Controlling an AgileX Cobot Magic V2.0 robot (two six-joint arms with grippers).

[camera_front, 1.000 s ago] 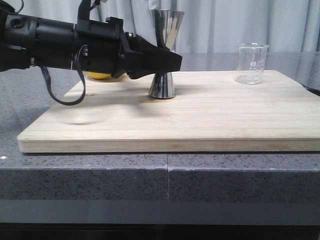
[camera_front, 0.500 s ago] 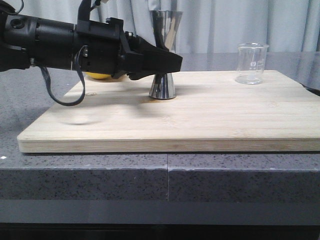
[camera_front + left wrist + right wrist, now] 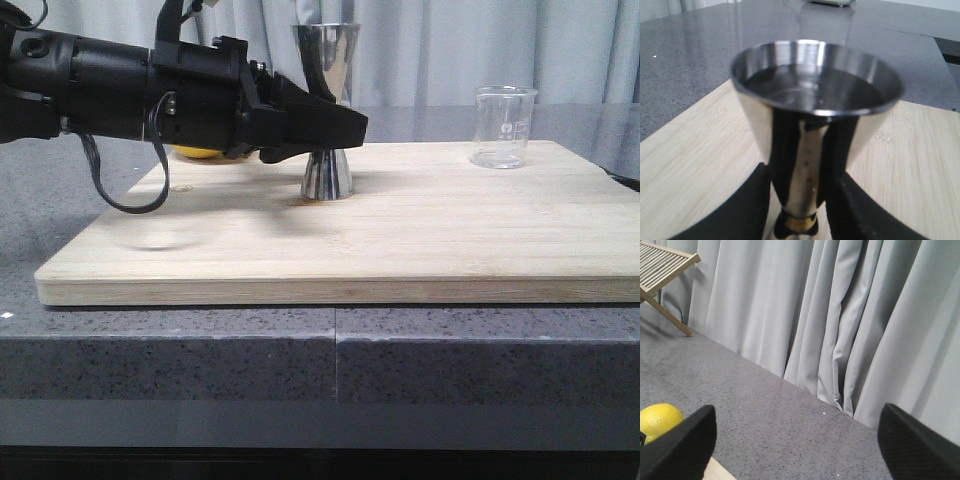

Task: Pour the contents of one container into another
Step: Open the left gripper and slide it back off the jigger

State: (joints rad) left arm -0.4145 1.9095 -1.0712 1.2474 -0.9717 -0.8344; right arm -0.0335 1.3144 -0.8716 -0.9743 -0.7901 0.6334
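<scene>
we see the left tool (image 3: 345, 128) around the narrow waist of the steel jigger (image 3: 327, 110) on the wooden board (image 3: 400, 240), and over the last second the jigger has tipped slightly: its upper cup now leans toward the arm and its base has shifted a little toward the beaker. we read this as the grip loosening, and the base looks to be on the board or barely off it. in the left wrist view the black fingers (image 3: 747, 205) are either side of the jigger (image 3: 815, 115) at its gold band, and the upper cup shows a dark, shiny inside; we cannot tell if it holds liquid.

the clear glass beaker (image 3: 503, 126) stands upright at the board's far right corner, well apart from the jigger and untouched. it looks empty from here, but we cannot be sure. a yellow lemon (image 3: 198, 152) peeks out behind the left arm.

the right tool (image 3: 795, 440) stands with its two pads wide apart and nothing between them, facing the grey curtain (image 3: 840, 315) with the lemon (image 3: 657, 421) at the edge of its view; it is out of the front view.

for the task, we judge that pouring has not begun; the two vessels remain far apart, and the tilt in the jigger is worth watching if it carries liquid.
</scene>
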